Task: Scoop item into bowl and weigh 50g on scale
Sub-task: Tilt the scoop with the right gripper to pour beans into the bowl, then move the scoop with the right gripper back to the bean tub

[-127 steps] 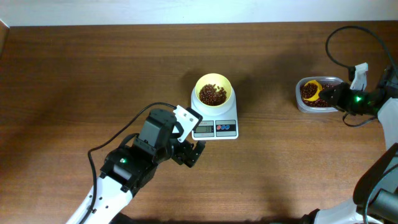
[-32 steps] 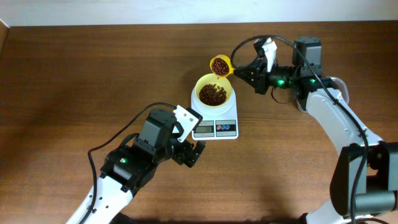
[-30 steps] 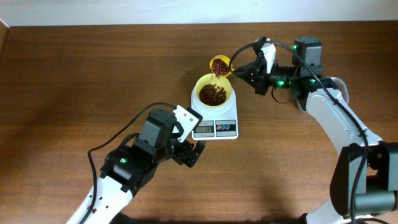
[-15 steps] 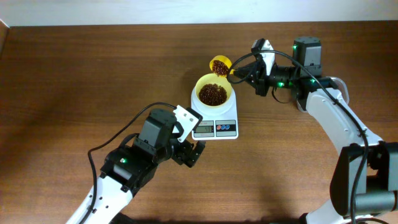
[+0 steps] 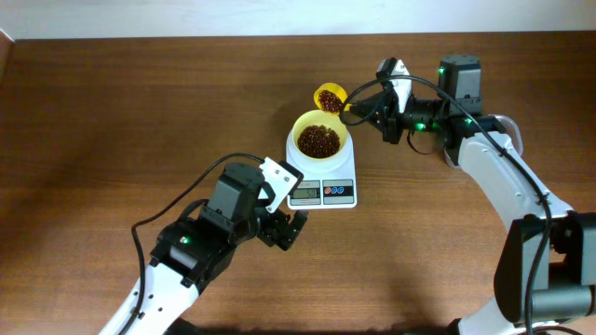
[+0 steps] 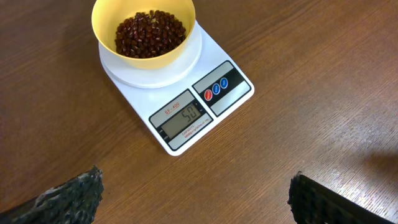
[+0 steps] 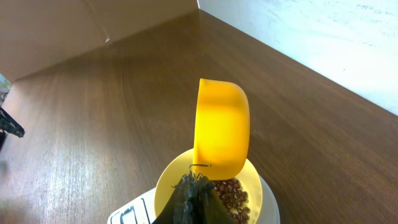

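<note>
Scale (image 6: 180, 134) display reads 50. Bowl (image 6: 107, 15) sits on it, beans (image 6: 151, 34) inside. Target looks met.
Right pincer (image 5: 372, 110) clamps scoop (image 5: 328, 97), tilted at bowl's rim, beans showing in it.
Left pincer (image 6: 189, 202) gapes wide, empty.
Left to do: withdraw scoop, no further spill.

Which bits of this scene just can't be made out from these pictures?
- Overhead: the scale display is almost too small to read; the left wrist view shows its digits better.
- Right wrist: the scoop turns its back to the camera, hiding its contents; the right gripper covers its handle.
- Left wrist: the left gripper is cut off by the bottom edge; only its finger ends show.
</note>
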Controlling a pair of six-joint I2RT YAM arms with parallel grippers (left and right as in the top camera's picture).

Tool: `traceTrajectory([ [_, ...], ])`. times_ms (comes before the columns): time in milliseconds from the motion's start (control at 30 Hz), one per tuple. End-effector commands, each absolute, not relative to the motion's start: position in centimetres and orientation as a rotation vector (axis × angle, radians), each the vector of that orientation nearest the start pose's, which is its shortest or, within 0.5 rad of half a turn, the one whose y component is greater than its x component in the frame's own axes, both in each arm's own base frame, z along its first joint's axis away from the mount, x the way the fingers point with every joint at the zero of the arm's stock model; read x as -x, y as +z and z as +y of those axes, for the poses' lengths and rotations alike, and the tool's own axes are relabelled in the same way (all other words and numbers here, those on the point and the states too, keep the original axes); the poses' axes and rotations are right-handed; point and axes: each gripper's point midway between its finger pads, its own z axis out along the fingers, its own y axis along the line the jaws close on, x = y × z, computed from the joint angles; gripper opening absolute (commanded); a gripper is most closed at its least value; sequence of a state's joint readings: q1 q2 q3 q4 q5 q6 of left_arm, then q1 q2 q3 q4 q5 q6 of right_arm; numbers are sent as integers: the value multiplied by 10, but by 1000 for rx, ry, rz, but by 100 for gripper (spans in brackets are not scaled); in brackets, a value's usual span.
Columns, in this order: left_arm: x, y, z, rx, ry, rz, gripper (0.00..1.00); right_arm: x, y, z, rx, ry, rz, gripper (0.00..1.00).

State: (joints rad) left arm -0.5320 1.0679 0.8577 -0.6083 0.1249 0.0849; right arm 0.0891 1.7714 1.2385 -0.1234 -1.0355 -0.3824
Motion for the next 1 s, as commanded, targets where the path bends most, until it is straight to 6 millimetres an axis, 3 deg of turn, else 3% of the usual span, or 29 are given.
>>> traceTrajectory([
  [0, -255, 171, -179, -791, -383, 2288, 99, -427, 202, 191, 997, 946, 1740, 4],
  [300, -255, 171, -179, -790, -383, 2288, 99, -425, 203, 192, 994, 964, 1739, 4],
  [433, -255, 171, -179, -790, -383, 2289, 99, -405, 216, 201, 955, 1198, 1729, 4],
  [533, -255, 171, -179, -790, -383, 2288, 99, -393, 225, 205, 731, 1498, 1889, 4],
  [700, -255, 171, -179, -790, -383, 2289, 99, -393, 225, 205, 275, 1777, 2167, 4],
  [967, -255, 171, -179, -790, -383, 2289, 99, -401, 220, 202, -103, 1874, 2316, 4],
])
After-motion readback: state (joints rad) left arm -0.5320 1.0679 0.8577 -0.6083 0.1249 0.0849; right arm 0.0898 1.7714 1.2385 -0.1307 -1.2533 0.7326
